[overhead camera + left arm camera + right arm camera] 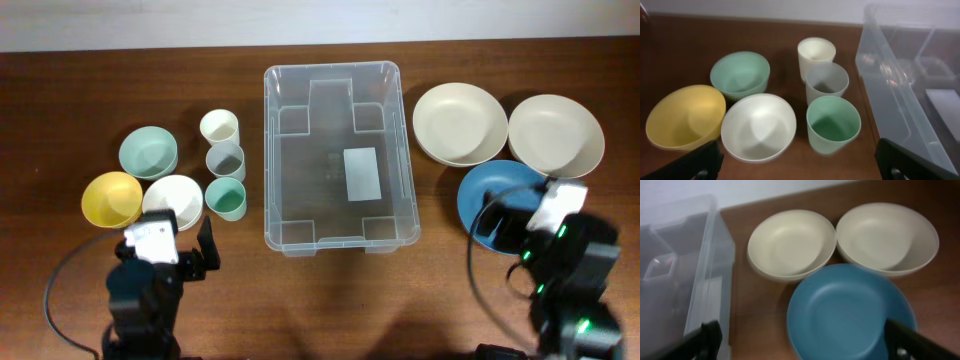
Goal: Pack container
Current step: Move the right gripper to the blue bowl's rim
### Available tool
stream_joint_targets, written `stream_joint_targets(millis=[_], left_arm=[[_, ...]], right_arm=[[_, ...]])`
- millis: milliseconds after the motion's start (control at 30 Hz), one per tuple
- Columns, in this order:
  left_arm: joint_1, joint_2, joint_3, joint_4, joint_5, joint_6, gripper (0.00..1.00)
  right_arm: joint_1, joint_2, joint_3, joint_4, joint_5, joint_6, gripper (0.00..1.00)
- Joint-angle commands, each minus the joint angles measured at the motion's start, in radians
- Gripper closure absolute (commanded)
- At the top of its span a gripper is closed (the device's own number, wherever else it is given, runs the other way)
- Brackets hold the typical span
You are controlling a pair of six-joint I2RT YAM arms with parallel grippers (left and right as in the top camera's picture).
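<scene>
Five bowls [148, 152] [111, 198] [172, 196] [459, 123] [556, 134], three cups [218, 126] [225, 160] [226, 198], one plate [497, 192], container [268, 150]

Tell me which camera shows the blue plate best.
The right wrist view: the blue plate fills the foreground, nearly whole. Overhead, the right arm covers part of it. The left wrist view misses it.

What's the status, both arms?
Left gripper open, empty. Right gripper open, empty. Container empty, nothing packed. Nothing blocking it.
</scene>
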Motion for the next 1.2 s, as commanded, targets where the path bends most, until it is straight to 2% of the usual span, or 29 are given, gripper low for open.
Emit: stream_joint_targets(millis=[0, 67, 200, 300, 433, 800, 1033, 1167], left_arm=[[-0.003, 0.178, 0.186, -0.087, 0.027, 0.008, 0.0], [-0.003, 0.287, 0.299, -0.153, 0.05, 0.008, 0.01], [-0.003, 0.478, 0.487, -0.28, 0.147, 0.009, 0.01], [-0.003, 0.595, 0.603, -0.381, 0.214, 0.008, 0.01], [-0.003, 0.636, 0.632, -0.379, 0.262, 0.009, 0.01], [-0.003, 0.642, 0.632, -0.37, 0.261, 0.008, 0.01], [-0.003, 0.642, 0.632, -0.335, 0.261, 0.008, 0.01], [-0.003, 0.642, 0.632, -0.324, 0.261, 0.009, 0.01]], right_arm=[[-0.11, 0.233, 0.295, -0.205, 0.019, 0.076, 0.01], [-0.185, 0.361, 0.446, -0.349, 0.02, 0.075, 0.01], [-0.313, 0.528, 0.6, -0.529, 0.018, 0.075, 0.01], [-0.414, 0.584, 0.595, -0.566, 0.016, 0.075, 0.01], [-0.486, 0.652, 0.578, -0.566, 0.004, 0.075, 0.02], [-0.489, 0.979, 0.573, -0.557, -0.007, 0.075, 0.0], [-0.416, 1.126, 0.573, -0.483, 0.028, 0.07, 0.06], [-0.362, 1.156, 0.547, -0.418, 0.032, 0.063, 0.15]])
